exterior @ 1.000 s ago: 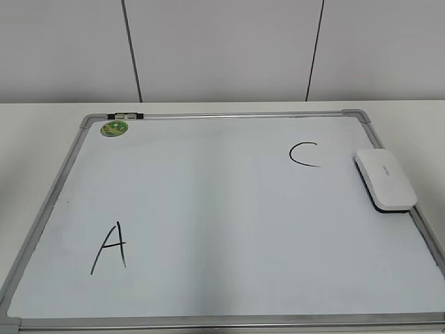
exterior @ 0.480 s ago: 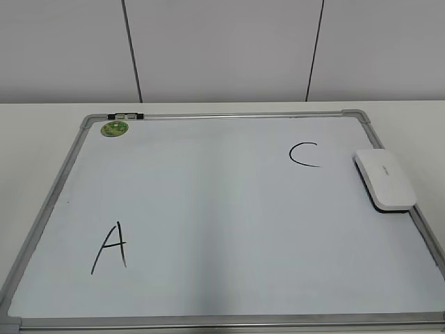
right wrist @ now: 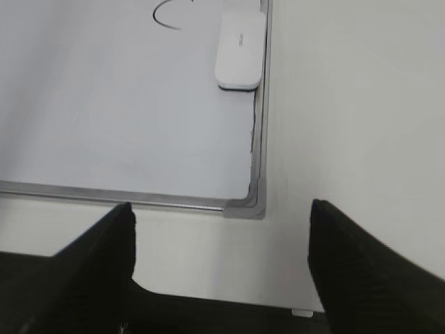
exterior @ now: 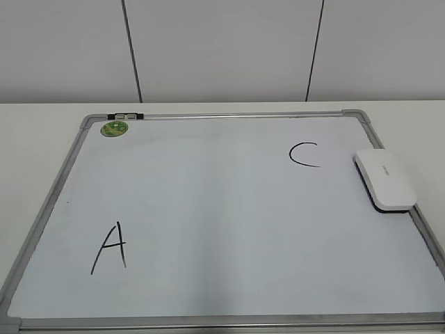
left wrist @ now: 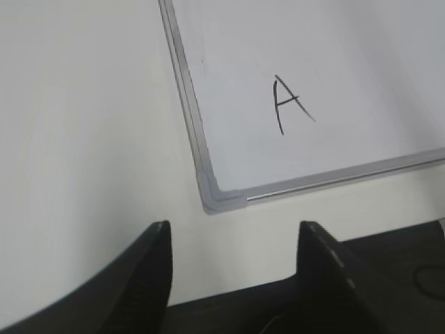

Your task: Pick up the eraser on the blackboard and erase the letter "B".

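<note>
The blackboard (exterior: 222,223) is a white dry-erase board with a grey frame, lying flat on the table. The white eraser (exterior: 384,179) rests on its right edge, just right of a black "C" (exterior: 304,154). It also shows in the right wrist view (right wrist: 240,49). A black "A" (exterior: 110,248) is at the lower left, also in the left wrist view (left wrist: 288,104). No letter "B" shows on the board. My left gripper (left wrist: 233,236) is open and empty off the board's near left corner. My right gripper (right wrist: 222,216) is open and empty off the near right corner. Neither gripper shows in the exterior view.
A small round green magnet (exterior: 114,128) sits at the board's far left corner, beside a black clip (exterior: 124,115) on the frame. A white wall with dark seams stands behind the table. White table surface (exterior: 28,146) surrounds the board.
</note>
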Available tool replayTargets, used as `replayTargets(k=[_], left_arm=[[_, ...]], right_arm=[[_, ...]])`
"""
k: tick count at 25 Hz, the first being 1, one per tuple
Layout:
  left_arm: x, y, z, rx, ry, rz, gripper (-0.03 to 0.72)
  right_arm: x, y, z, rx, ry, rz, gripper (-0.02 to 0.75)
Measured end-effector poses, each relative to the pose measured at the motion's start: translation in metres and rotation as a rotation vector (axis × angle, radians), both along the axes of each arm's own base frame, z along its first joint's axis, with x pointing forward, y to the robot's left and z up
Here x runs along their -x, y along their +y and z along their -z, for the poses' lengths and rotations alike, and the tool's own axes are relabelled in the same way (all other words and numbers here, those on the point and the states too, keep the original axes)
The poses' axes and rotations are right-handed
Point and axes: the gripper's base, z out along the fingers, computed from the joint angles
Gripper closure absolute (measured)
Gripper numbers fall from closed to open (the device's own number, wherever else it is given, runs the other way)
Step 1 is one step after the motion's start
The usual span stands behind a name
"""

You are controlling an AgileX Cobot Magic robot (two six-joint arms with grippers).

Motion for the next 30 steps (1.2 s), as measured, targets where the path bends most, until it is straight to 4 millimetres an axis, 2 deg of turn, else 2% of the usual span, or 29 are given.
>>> replayTargets(k=[6, 8, 15, 30], left_arm=[[-0.004, 0.002, 0.044, -0.035, 0.104, -0.012, 0.273], [-0.009, 0.001, 0.052, -0.034, 0.097, -0.015, 0.273], [-0.018, 0.004, 0.063, -0.062, 0.048, -0.034, 0.273], [-0.018, 0.005, 0.063, -0.074, 0.044, -0.037, 0.273]], right_arm=[[0.001, -0.002, 0.052, 0.021, 0.110, 0.010, 0.144], [0.000, -0.003, 0.060, 0.029, 0.120, 0.016, 0.144], [-0.009, -0.004, 0.065, 0.035, 0.051, 0.027, 0.144], [-0.010, -0.004, 0.064, 0.033, 0.040, 0.028, 0.146]])
